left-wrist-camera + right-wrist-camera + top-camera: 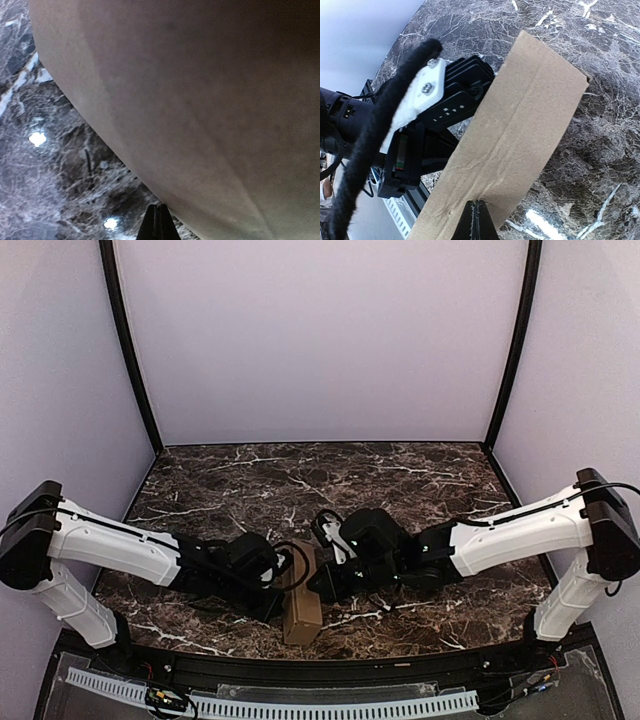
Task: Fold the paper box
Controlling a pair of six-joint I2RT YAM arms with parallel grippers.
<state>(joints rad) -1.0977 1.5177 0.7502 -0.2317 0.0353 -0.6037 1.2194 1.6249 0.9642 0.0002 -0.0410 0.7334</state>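
The paper box is a long narrow brown carton lying on the dark marble table near its front edge, between my two grippers. My left gripper is shut at the carton's left side; in the left wrist view its closed tips touch the lower edge of the cardboard, which fills most of that frame. My right gripper is shut too. In the right wrist view its tips rest on the creased seam along the carton's top face. Neither gripper holds anything between its fingers.
The left arm's black and white wrist and a thick black cable sit at the carton's left side, with the cable looping over it. Lilac walls close in the table on three sides. A white slotted rail runs along the near edge.
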